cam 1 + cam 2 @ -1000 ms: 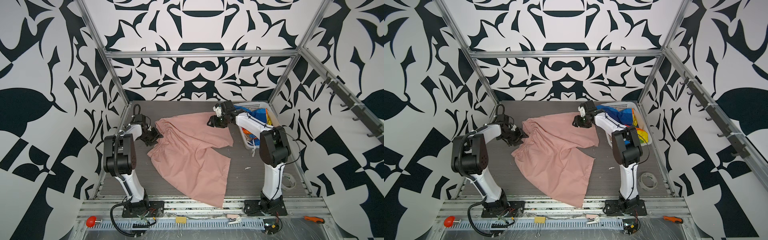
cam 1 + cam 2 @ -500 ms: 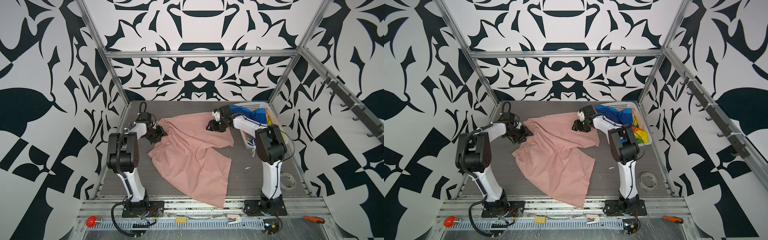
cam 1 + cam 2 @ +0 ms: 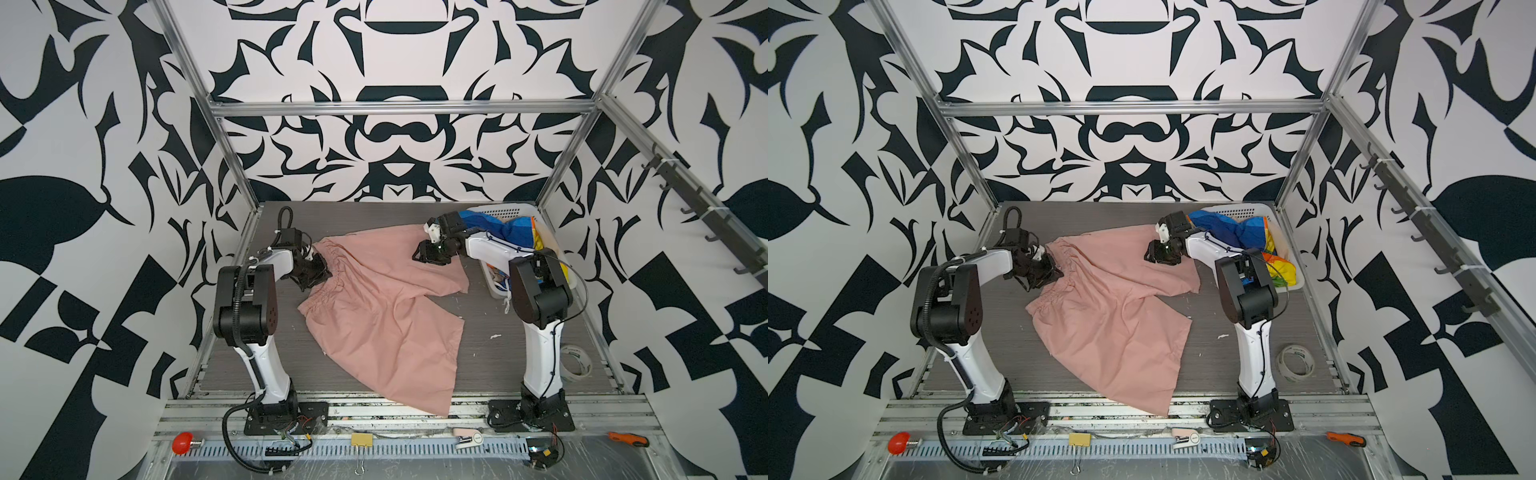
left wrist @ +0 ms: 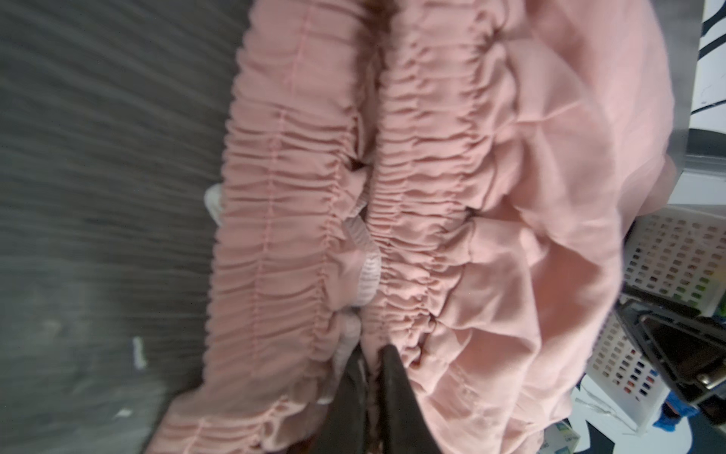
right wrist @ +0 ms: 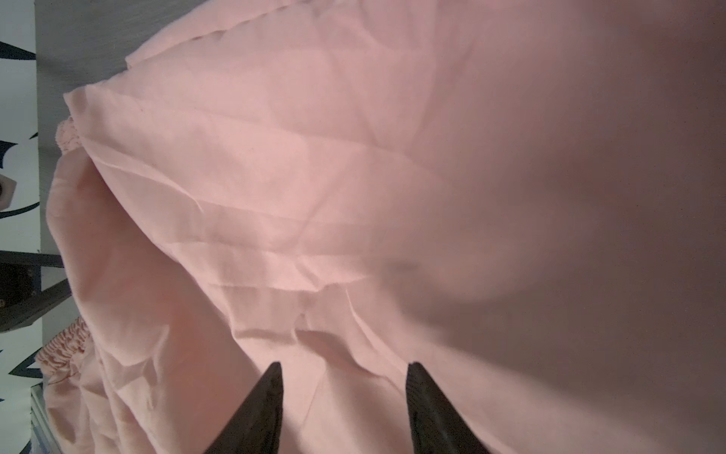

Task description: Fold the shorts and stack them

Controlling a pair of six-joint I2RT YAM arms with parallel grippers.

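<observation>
The left pincer [image 4: 372,350] is clamped on the gathered waistband of the salmon-pink shorts [image 3: 386,324]. The right pincer [image 5: 342,365] stands over one leg, fingers apart.

A white perforated basket [image 3: 505,209] stands at the far right corner of the worktop [image 3: 490,357]. A tape roll [image 3: 575,360] lies front right, a yellow binder clip [image 3: 360,440] on the front rail.

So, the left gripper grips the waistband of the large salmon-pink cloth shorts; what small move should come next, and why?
Probably close the right gripper on the cloth: its jaws stand open over the salmon-pink shorts, while the left gripper is shut on the gathered waistband.
</observation>
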